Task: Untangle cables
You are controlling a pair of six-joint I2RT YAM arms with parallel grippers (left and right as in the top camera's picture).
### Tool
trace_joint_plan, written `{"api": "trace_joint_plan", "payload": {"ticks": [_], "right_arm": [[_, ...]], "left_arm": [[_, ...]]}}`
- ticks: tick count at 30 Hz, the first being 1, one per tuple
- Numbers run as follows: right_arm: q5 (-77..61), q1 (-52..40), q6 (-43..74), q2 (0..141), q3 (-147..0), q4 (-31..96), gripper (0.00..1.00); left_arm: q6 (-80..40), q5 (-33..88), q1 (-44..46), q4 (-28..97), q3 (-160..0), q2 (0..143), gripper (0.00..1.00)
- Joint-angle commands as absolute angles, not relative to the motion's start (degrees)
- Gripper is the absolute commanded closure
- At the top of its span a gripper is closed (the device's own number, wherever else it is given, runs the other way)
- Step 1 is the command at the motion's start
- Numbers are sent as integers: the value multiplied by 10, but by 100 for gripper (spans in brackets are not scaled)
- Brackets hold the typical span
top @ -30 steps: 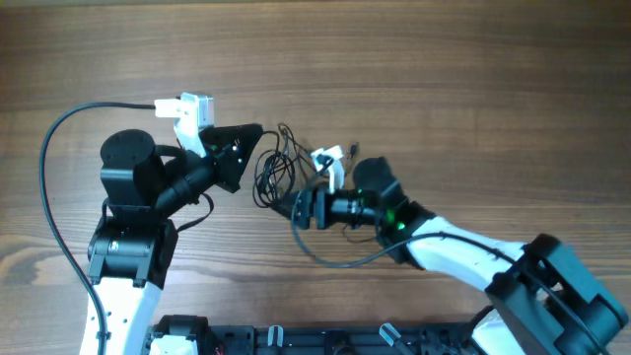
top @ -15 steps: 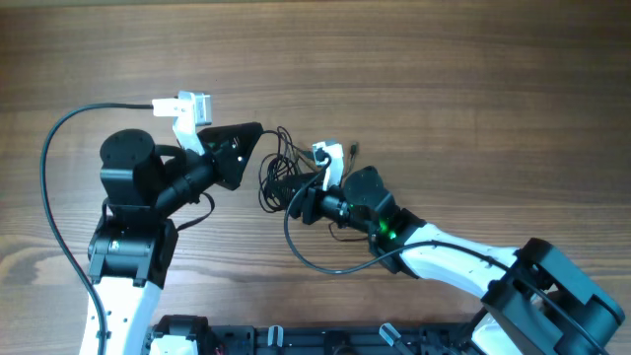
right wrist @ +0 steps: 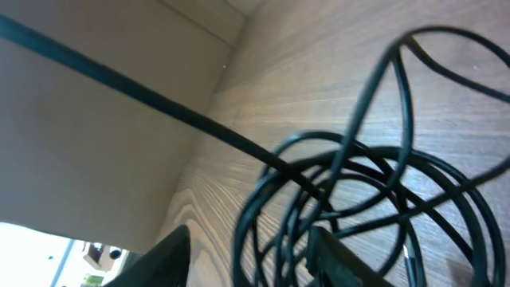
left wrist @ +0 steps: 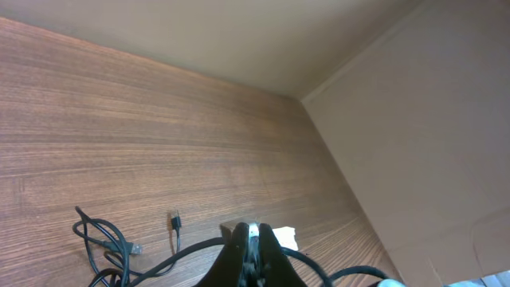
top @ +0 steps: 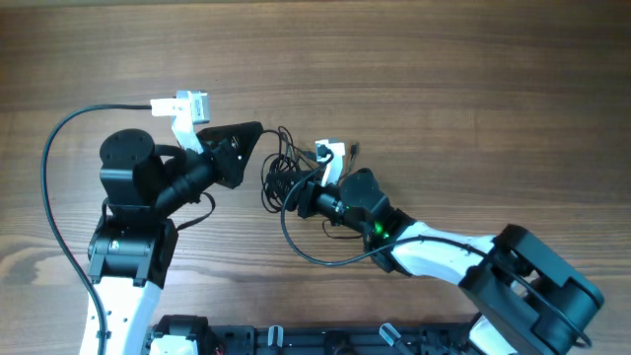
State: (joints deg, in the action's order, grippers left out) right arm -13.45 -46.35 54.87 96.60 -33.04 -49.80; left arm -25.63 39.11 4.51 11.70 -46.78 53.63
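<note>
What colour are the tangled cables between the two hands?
The cables are black; the right wrist view shows them best.

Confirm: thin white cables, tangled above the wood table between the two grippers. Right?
Not quite. The cables are black, not white; the overhead and right wrist views both show it. The rest holds: they are thin and hang tangled above the wood table between the left gripper and the right gripper.

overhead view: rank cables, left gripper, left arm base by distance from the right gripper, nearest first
1. cables, right at the right gripper tips.
2. left gripper, up and left of it.
3. left arm base, far lower left.
</note>
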Motion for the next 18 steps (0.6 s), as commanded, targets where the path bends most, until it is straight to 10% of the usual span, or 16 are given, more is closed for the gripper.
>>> {"api": "trace_joint_plan", "payload": {"ticks": [1,15,16,18], "right_arm": [[-142,-465,574,985,-339,-504,56],[-157,-484,570,989,-352,-482,96],[-166,-480,570,989,-352,-471,96],[-228,-454,572,989,-352,-463,96]], "left_arm": [[-262,400,48,113,-473,536,96],[-262,363,48,126,-472,536,92],[-262,335,48,139,-472,537,80],[-262,284,48,177,-472,540,22]]}}
